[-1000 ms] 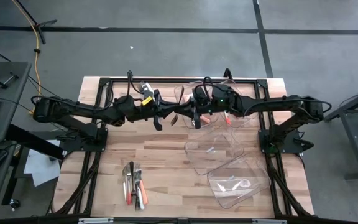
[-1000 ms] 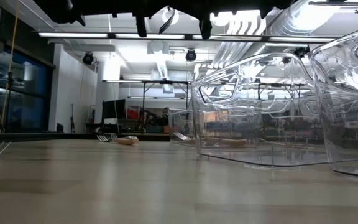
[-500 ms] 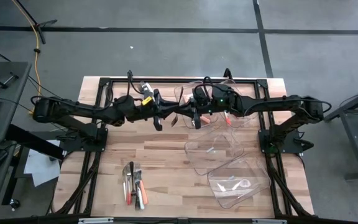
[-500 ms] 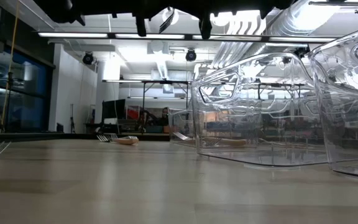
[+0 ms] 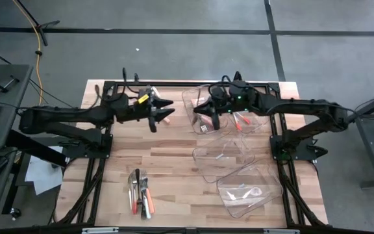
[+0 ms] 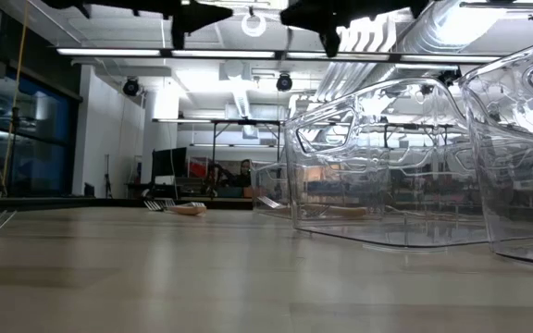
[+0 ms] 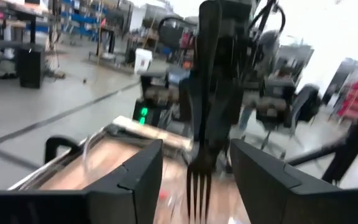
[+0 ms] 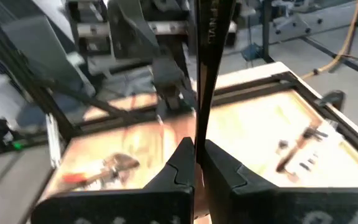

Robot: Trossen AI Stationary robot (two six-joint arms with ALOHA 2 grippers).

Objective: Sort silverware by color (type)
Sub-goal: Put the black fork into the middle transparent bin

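One dark fork [image 8: 205, 68], pinched in the closed right gripper [image 5: 202, 116] above the far bin [image 5: 188, 99], could slip sideways; the left gripper [image 5: 161, 116] stands open, empty.

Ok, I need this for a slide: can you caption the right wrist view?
Right gripper, fingers shut on a dark-handled fork, held above the wooden table.

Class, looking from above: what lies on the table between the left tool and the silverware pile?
Nothing: in the high view, only bare wooden tabletop separates the left tool from the silverware pile.
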